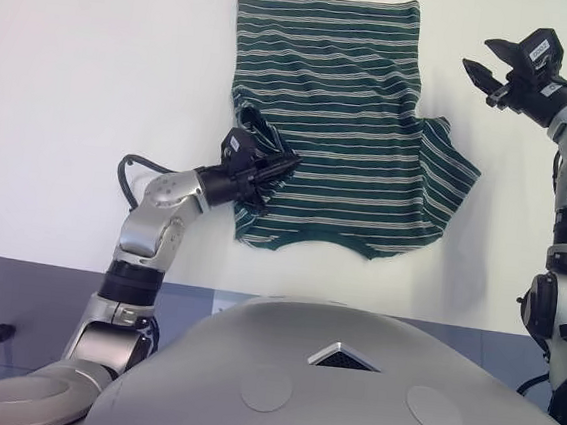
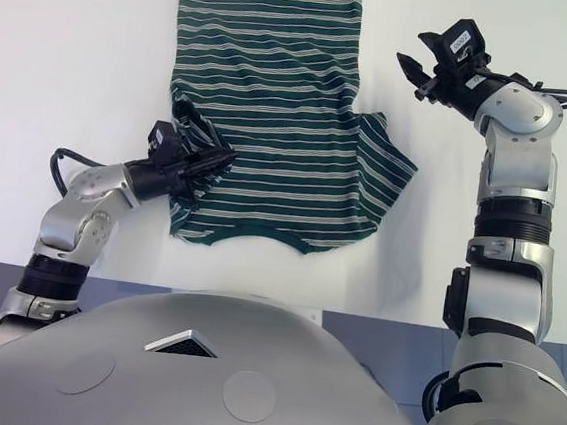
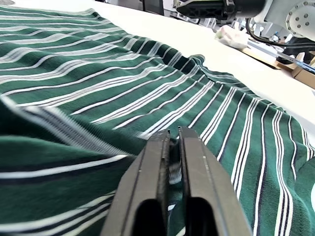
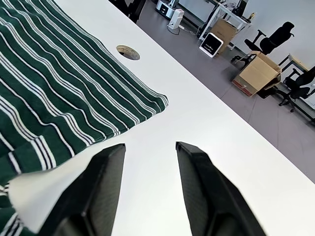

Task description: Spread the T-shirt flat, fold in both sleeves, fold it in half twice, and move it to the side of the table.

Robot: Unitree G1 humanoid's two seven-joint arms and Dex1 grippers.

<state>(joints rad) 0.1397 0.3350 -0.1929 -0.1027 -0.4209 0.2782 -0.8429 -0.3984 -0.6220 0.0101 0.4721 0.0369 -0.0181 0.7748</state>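
Sleeve-folding, I judge: left claw (image 1: 290,161) pinches the green white-striped T-shirt (image 1: 340,97) (right claw (image 1: 480,81) spread); next I'd release, then fold the right sleeve (image 1: 448,173).

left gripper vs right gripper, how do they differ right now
The left gripper is shut on the T-shirt; the right gripper is open and holds nothing. The left gripper sits over the T-shirt's near left side; the right gripper is over bare table by the far right edge. Both are black and two-fingered.
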